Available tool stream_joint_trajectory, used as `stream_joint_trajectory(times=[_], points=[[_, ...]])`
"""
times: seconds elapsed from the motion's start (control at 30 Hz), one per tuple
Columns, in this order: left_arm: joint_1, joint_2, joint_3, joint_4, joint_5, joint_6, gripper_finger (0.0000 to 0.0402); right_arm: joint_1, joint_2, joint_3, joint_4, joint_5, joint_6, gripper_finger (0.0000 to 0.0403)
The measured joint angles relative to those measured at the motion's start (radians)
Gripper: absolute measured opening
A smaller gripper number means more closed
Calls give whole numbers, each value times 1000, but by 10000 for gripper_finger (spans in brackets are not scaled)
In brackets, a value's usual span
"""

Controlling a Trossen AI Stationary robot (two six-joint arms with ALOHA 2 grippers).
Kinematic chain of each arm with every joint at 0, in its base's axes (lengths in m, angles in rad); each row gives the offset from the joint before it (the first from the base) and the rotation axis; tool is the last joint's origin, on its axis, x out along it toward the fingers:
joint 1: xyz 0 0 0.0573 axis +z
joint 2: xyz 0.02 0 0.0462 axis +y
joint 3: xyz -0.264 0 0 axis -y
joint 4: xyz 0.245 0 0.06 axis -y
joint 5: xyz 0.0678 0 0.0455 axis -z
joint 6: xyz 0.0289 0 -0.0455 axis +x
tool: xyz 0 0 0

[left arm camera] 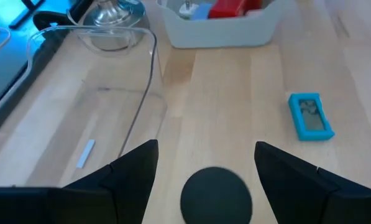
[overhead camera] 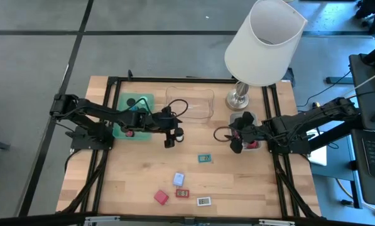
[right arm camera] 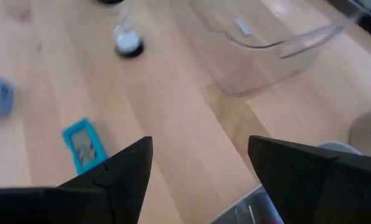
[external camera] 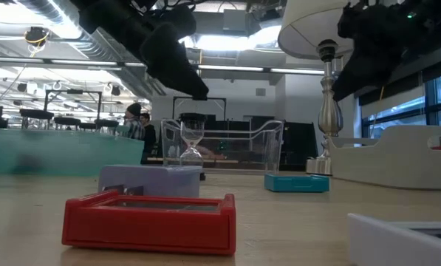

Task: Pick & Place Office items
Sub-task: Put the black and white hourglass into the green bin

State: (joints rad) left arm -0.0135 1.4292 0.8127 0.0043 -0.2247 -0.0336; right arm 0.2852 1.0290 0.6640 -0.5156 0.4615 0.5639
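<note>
A small hourglass [external camera: 193, 140] with black caps stands upright on its lower cap on the wood table, just in front of the clear tray [overhead camera: 190, 103]. My left gripper [left arm camera: 207, 149] hovers open above it. Its fingers stand apart on either side of the black top cap [left arm camera: 216, 194] and touch nothing. My right gripper [right arm camera: 201, 144] hangs open and holds nothing, over the pale tray [overhead camera: 252, 145] at the right. A teal rectangle [overhead camera: 204, 158] lies flat at the table's middle. Nearer the front lie a pale blue block [overhead camera: 179, 179], a red block [overhead camera: 161, 197] and two small labelled rectangles [overhead camera: 203, 201].
A green tray [overhead camera: 134, 116] sits under the left arm at the back left. The pale tray [left arm camera: 216, 31] holds red and blue pieces. A lamp with a big white shade [overhead camera: 266, 41] stands at the back right beside the clear tray. Bare wood lies between the two grippers.
</note>
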Motion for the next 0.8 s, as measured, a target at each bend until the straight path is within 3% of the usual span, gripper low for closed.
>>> stream_joint_trajectory(times=[0.23, 0.43, 0.57, 0.8], points=[[-11, 0, 1, 0, 10, -42, 265, -27, -128, -37, 0, -33, -149, 268], [-26, 0, 1, 0, -13, -34, 265, -29, -265, -147, 24, -32, -102, 268], [-25, 0, 1, 0, -70, -33, 265, -29, -274, -170, 27, -34, -25, 268], [-25, 0, 2, 66, -103, -33, 265, -29, -266, -174, 29, -35, -24, 268]])
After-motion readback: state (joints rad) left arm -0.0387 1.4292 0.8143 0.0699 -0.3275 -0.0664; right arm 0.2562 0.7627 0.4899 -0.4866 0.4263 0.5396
